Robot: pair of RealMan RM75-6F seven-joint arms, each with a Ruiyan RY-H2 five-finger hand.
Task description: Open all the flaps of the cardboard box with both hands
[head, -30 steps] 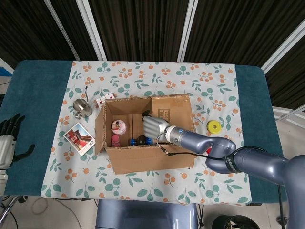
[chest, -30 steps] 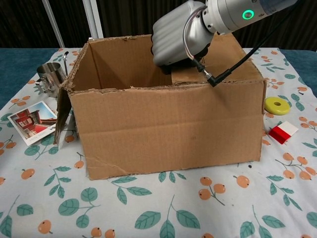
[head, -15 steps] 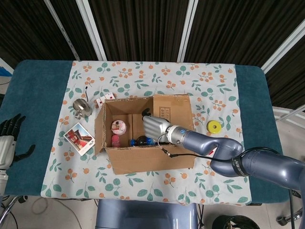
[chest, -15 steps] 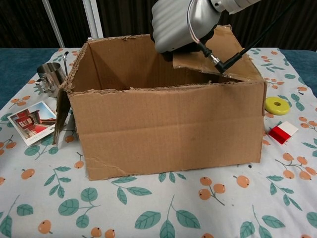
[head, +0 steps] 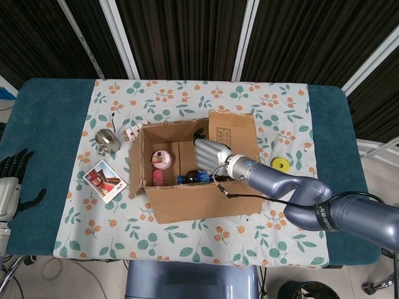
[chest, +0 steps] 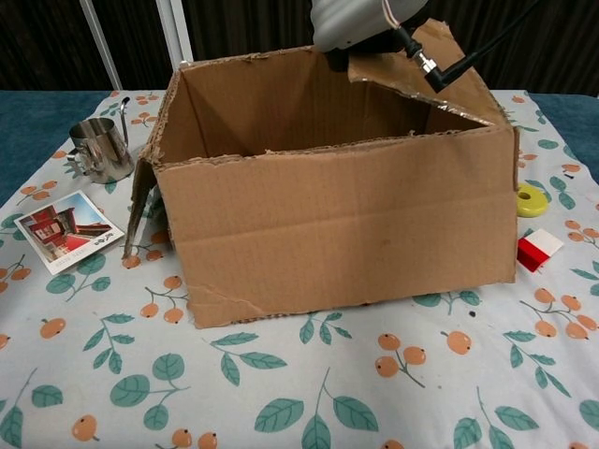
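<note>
Spotted the brown corrugated cardboard box [head: 199,202] roughly mid-table on the orange-and-leaf patterned cloth [head: 187,243], a bit toward the near edge, long axis running left to right. Could already see inside it from the head view: near, far and left flaps out of the way, only the printed right-hand flap [head: 232,134] left to deal with.

Saw the silver right hand [head: 211,152] reaching in over the box's open top, on top of that flap near its free edge. So the flap lay under and to the right of the hand, hinged along the box's right wall. Couldn't tell whether the fingers were pinching the cardboard or just pushing it from below; hidden in both views. Clearly the nearer hand for this job.

Left hand [head: 9,180] parked way off over the table's left end, fingers spread, holding nothing, well apart from the box.

Compared with a second ago: flap no longer lying in over the opening, now tilted up at a slant. Hand gone higher too, nearly out of the top of the chest view. Box itself dragged a little rightward and twisted slightly.

Guessing the flap needed swinging further out over the right wall, and probably the box steadying.
</note>
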